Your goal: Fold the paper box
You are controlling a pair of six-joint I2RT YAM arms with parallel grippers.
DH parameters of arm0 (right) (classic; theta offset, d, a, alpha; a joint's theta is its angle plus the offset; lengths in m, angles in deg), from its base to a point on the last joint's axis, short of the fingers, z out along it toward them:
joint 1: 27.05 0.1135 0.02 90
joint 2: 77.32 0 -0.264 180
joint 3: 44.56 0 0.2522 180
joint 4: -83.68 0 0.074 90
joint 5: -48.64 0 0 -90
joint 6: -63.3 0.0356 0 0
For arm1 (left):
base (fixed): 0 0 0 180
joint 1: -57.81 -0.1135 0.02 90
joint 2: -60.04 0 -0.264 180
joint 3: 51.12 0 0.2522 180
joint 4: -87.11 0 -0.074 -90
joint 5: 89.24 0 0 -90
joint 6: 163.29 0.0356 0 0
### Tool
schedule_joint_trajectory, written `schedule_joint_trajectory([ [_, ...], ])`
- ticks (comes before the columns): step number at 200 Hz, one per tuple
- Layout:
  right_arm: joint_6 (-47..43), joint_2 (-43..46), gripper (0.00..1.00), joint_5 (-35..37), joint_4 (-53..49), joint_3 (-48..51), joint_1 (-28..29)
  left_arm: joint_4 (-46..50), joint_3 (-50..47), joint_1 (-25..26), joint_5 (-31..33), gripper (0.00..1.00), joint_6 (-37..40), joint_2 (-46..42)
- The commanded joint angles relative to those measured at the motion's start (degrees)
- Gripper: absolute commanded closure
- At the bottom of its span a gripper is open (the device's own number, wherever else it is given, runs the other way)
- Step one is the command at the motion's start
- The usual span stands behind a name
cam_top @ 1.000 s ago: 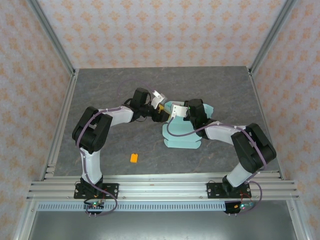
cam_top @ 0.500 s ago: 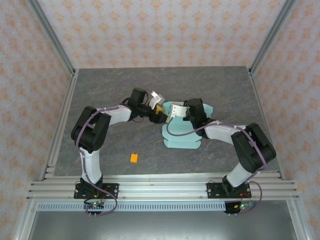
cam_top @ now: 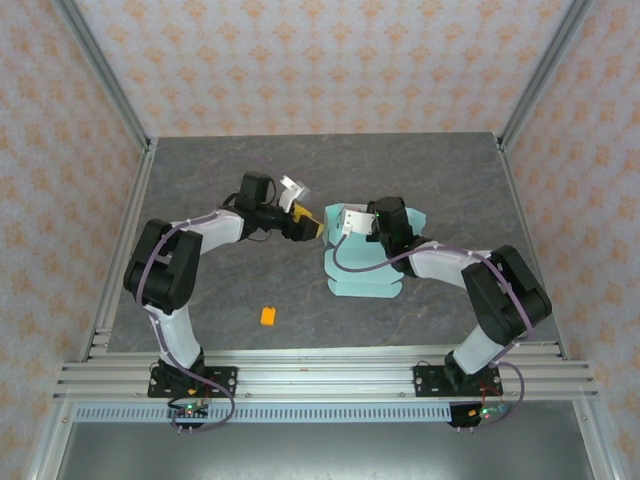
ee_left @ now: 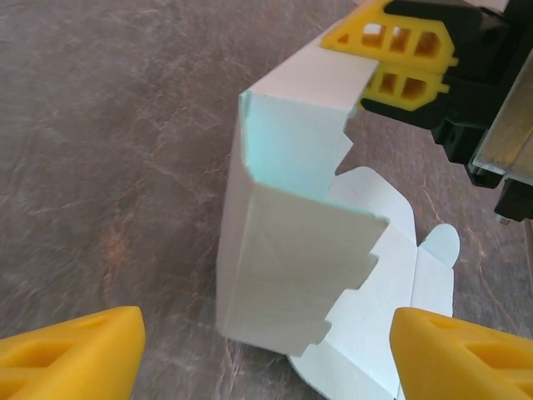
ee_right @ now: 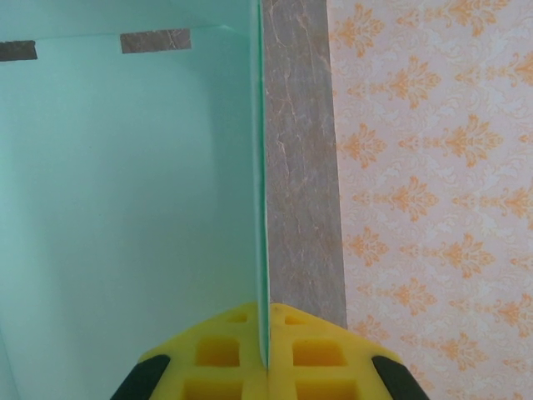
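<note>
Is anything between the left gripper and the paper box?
Nothing visible stands between them. Bare grey table separates the open left gripper from the pale mint-teal card paper box, which the right gripper pinches by an edge.

I work in a lab test cell: an aluminium rail runs along the near edge of the grey tabletop, and patterned panels wall its 3 other sides.

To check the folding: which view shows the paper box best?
The left wrist view: the paper box shows raised walls, notched edges and flat flaps. The top view shows it small, partly under the right arm; the right wrist view, one panel close up.
</note>
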Motion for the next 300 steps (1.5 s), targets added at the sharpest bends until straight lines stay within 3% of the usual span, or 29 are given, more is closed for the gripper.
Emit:
schedule_joint_trajectory([
  [1,0.3,-0.8,1.0,-0.2,-0.6,-1.7,0.2,0.8,-0.1,-1.2,3.5,0.3,-0.7,-0.6],
  [26,0.4,-0.9,1.0,-0.2,-0.6,-1.8,0.2,5.6,4.5,-0.5,4.5,0.39,0.4,2.6],
  [68,0.4,-1.1,1.0,0.0,-0.6,-1.8,0.1,11.5,10.2,2.6,1.0,0.4,5.2,7.5],
  [135,-0.7,-1.0,1.0,0.8,-0.6,-1.4,0.2,10.6,13.6,4.6,-2.1,0.46,5.3,10.6],
  [226,-0.1,-1.1,1.0,0.2,-2.0,-2.2,0.2,-0.6,9.9,6.4,0.8,0.48,0.1,9.6],
  [268,0.2,-1.4,1.0,0.1,-2.4,-2.5,0.3,-5.4,7.6,7.6,3.1,0.44,-2.0,9.3],
  [300,-1.8,-2.1,1.0,2.4,2.8,-0.5,1.2,-7.9,5.6,8.3,4.4,0.42,-3.1,8.4],
])
